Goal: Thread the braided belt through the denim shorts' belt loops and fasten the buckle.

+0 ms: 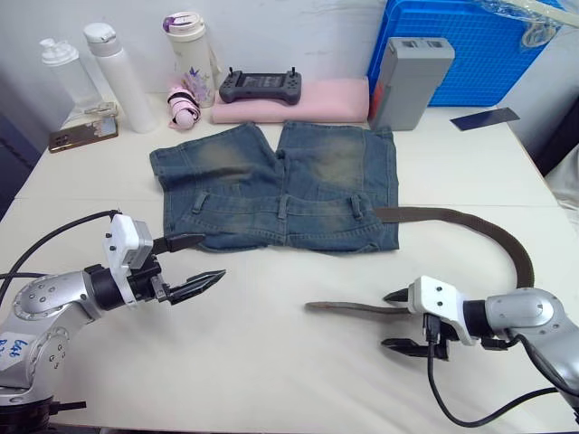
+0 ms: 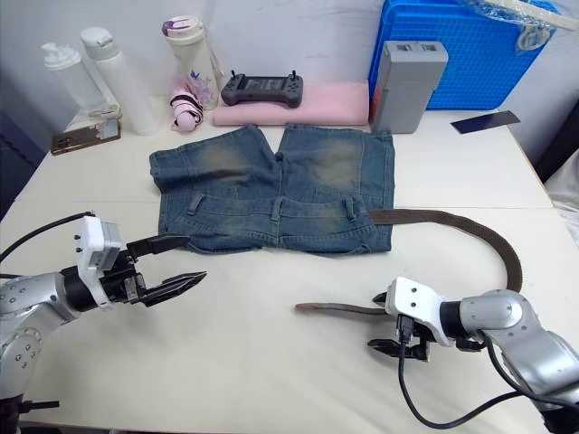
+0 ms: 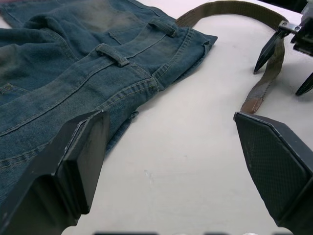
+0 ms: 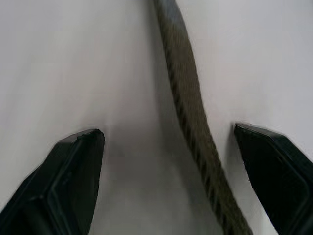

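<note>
The denim shorts [image 1: 280,185] lie flat mid-table, waistband toward me, with belt loops [image 1: 283,208] across it. The braided belt [image 1: 507,240] leaves the waistband's right end, arcs right and doubles back to a tan tip [image 1: 317,306]. The buckle is hidden. My right gripper [image 1: 386,319] is open and low over the table, its fingers on either side of the strap [image 4: 188,98] near that tip. My left gripper [image 1: 213,257] is open just off the shorts' left waistband corner [image 3: 122,122], holding nothing.
Along the back stand bottles [image 1: 118,77], a phone [image 1: 83,134], a black controller [image 1: 261,87] on pink folded cloth [image 1: 326,101], a grey box [image 1: 409,80] and a blue crate [image 1: 470,45]. A dark card [image 1: 485,118] lies at the back right.
</note>
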